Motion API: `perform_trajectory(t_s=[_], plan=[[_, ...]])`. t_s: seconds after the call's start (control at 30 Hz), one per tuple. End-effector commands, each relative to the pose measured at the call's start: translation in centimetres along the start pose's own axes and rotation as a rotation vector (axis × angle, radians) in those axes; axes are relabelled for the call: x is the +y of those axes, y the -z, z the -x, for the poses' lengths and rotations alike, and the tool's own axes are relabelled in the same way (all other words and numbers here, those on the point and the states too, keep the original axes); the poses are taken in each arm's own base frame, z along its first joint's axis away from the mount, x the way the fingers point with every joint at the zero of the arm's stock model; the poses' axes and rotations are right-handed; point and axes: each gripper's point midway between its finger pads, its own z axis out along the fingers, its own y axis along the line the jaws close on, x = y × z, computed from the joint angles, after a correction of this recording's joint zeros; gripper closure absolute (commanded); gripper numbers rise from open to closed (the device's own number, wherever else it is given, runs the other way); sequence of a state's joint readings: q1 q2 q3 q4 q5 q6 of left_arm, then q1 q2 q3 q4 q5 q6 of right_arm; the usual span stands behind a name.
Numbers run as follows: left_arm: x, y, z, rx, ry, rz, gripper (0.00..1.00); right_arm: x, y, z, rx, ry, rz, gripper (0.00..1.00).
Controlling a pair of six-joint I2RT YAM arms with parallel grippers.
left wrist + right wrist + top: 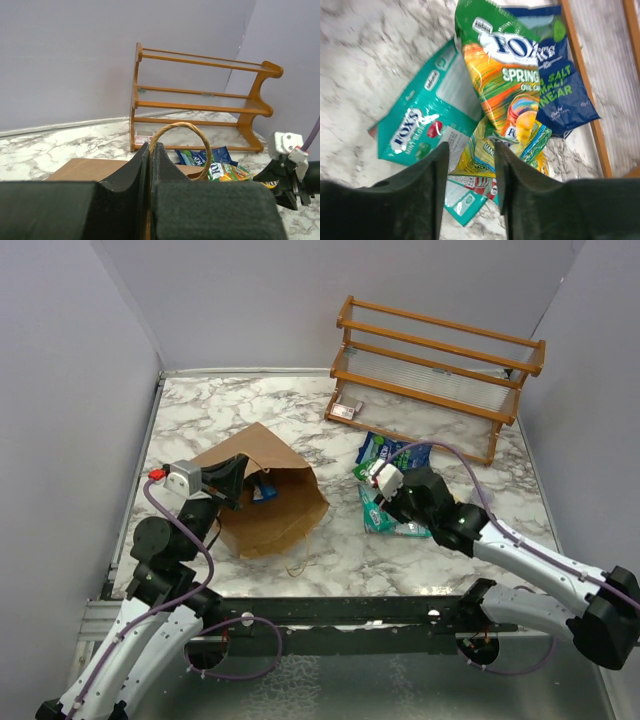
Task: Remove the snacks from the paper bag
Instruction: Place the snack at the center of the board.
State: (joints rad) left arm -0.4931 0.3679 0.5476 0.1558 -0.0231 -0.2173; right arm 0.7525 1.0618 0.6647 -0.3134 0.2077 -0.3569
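Right gripper (470,150) is hovering part-open over the snacks (505,90), gripping nothing, its jaws standing apart above a yellow packet (481,156). Those snacks are lying heaped on the table (200,410) between the bag (270,515) and the rack (440,370). One blue packet (263,490) is showing inside the bag's mouth. Left gripper (150,150) is clamping the bag's handle (181,125).

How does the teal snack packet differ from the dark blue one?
The teal packet has a pale panel; the dark blue packet carries green lettering. The teal one lies on open marble, the blue one beside the rack's wooden rail. Both lie flat, partly under the green-orange packet.
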Motion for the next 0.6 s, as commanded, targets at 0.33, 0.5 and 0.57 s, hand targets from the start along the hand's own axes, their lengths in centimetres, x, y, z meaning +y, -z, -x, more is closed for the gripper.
perform_trajectory(t_s=[0.33, 0.5, 0.57], plan=[[-3.7, 0.2, 1.0, -0.025, 0.001, -0.201, 1.00, -2.2, 6.8, 9.4, -0.390, -0.120, 0.017, 0.42], [-6.0, 1.3, 0.9, -0.025, 0.028, -0.338, 1.00, 2.0, 9.5, 12.8, -0.613, 0.051, 0.263, 0.40], [-6.8, 1.8, 0.2, -0.006, 0.052, -0.385, 1.00, 4.4, 10.7, 13.7, -0.705, 0.120, 0.395, 0.40]])
